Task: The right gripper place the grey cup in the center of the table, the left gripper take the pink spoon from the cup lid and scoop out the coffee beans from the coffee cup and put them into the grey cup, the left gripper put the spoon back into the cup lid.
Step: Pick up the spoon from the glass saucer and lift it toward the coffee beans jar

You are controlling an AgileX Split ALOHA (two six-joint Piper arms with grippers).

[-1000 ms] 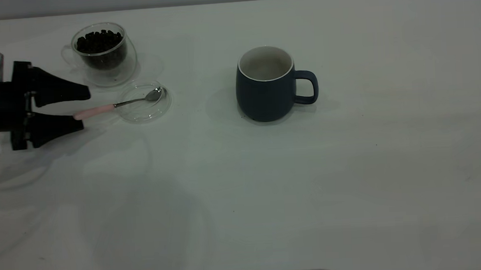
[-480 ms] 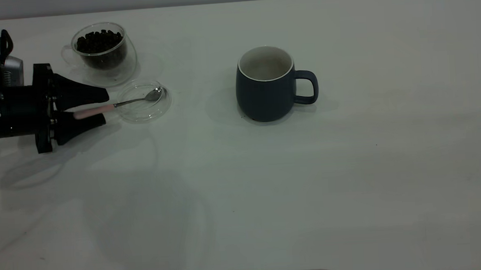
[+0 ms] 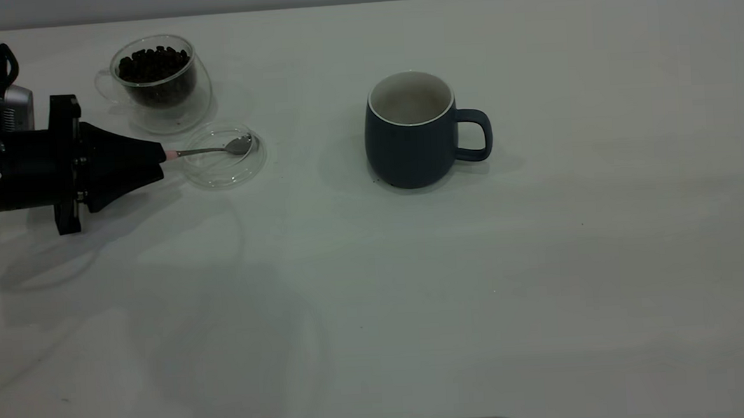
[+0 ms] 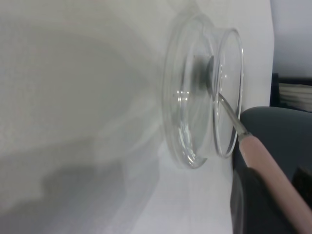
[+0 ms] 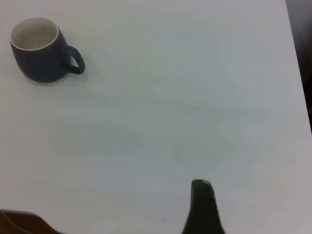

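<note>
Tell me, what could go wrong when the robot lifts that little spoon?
The left gripper pinches only the pink handle of the pink spoon, so the spoon might swivel or slip. Its metal bowl lies in the light cup lid and could catch the rim and drag the lid. The coffee cup of coffee beans stands close beside the lid, so a wide swing might bump it.

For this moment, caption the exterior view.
Left pincer shut on pink spoon in lid; grey cup stands mid-table.

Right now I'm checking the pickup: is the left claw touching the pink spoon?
Touching. In the exterior view the left claw is shut on the pink spoon, its handle hidden between the fingers; the spoon's bowl lies over the cup lid.
</note>
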